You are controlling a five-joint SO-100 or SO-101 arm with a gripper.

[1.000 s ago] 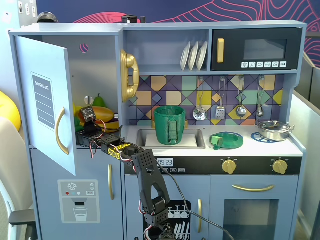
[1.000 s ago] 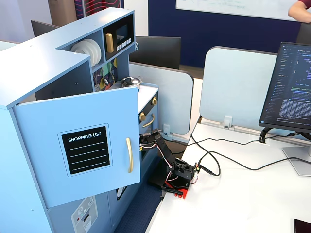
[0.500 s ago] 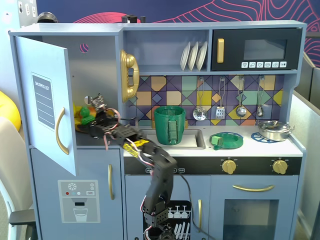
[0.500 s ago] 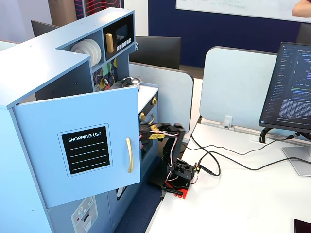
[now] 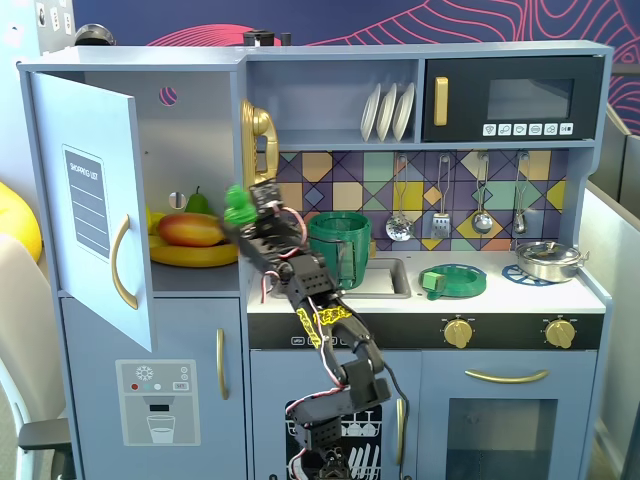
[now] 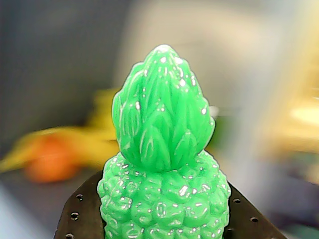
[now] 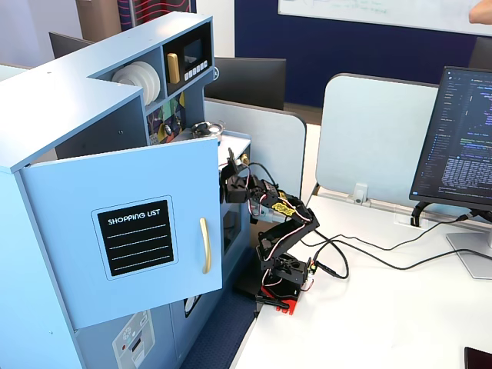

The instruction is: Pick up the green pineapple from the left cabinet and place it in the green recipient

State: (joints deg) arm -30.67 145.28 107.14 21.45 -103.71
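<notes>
One green pineapple [image 5: 238,206] (gripped) beside cabinet edge

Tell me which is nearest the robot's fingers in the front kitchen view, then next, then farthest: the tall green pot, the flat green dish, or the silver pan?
Starting from the gripper, which holds the green pineapple:
1. Tall green pot, in the sink just to its right.
2. Flat green dish, further right on the counter.
3. Silver pan, far right on the stove.
</notes>
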